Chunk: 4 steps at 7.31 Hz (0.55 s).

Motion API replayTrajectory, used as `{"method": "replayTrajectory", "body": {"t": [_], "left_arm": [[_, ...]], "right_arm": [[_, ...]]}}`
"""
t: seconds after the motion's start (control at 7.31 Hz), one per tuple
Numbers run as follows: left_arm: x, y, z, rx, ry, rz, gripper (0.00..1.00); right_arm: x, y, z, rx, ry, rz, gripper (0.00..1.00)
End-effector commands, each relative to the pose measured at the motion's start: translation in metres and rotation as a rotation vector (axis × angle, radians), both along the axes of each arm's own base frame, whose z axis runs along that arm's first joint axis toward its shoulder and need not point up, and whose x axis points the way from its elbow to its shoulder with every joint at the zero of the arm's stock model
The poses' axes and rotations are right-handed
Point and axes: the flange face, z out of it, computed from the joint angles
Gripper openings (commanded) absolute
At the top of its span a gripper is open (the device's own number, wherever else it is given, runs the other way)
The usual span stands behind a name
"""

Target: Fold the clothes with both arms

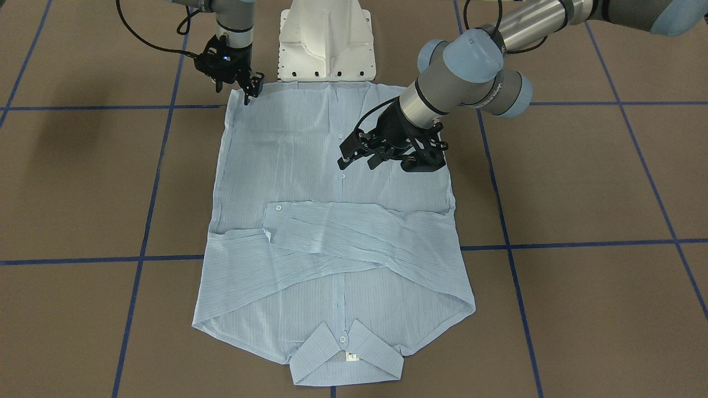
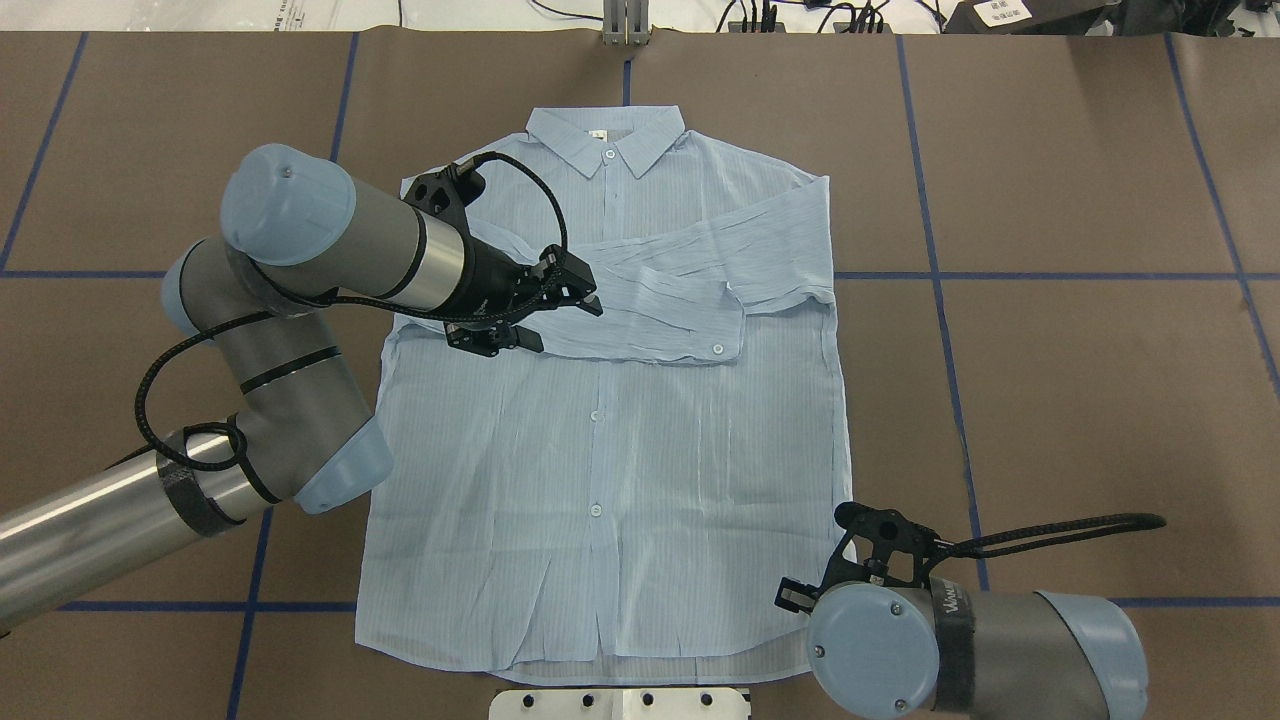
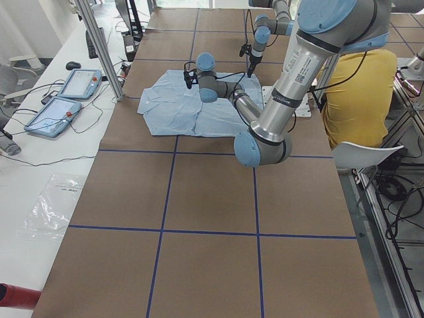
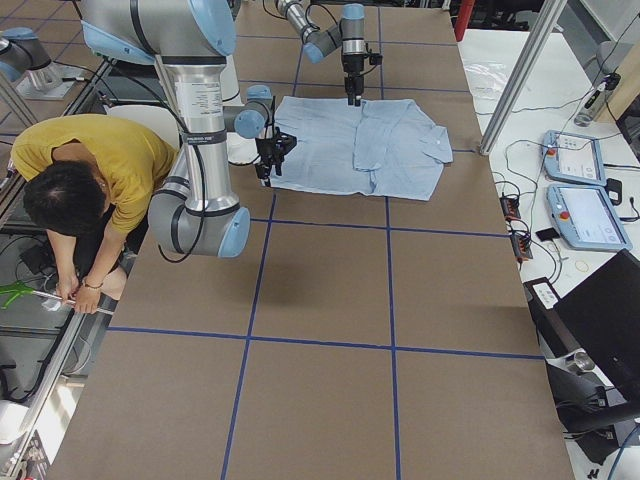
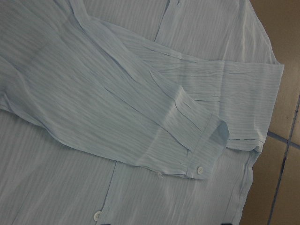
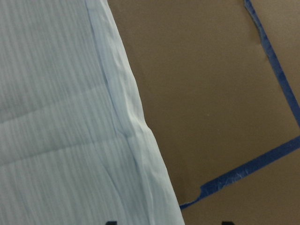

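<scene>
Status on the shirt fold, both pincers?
Left pincer open, over the shirt front, holding nothing. Right pincer open at a hem corner. Shirt flat, sleeves crossed over chest. No obstruction seen.

The left arm (image 2: 330, 240) reaches forward, elbow bent, wrist angled steeply down; the left end effector (image 2: 568, 325) has its fingers spread, empty. The right arm (image 1: 235, 25) points down, the right end effector (image 1: 253, 88) likewise parted.

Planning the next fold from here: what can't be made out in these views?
Right gripper fingertips: overhead, hidden by the right arm.
Shirt hem corner: overhead, covered by that arm.
Part of the lower sleeve: under the upper sleeve in every view.
Neck tag print: too small.
</scene>
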Motion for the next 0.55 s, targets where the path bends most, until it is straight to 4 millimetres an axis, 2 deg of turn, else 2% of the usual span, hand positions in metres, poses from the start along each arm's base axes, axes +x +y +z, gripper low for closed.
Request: {"method": "replayTrajectory", "body": {"t": [0.0,0.14,0.27,0.41], "left_arm": [[-0.0003,-0.0005,0.0001,-0.001,0.000,-0.002,0.83],[-0.0007,-0.0002,-0.0006,-0.003,0.001,-0.003,0.83],[-0.0012,-0.0001,-0.0002,-0.004,0.001,-0.005,0.83],[-0.0012,-0.0002,-0.0002,-0.005,0.001,-0.007,0.83]], "right_arm": [[-0.0035,-0.0025,-0.0003,0.000,0.003,0.001,0.65],[-0.0077,-0.0003,-0.0092,0.000,-0.012,-0.005,0.61],[-0.0084,0.0014,-0.0093,-0.001,-0.013,-0.009,0.58],[-0.0093,0.0030,-0.0086,-0.001,-0.011,-0.012,0.49]]}}
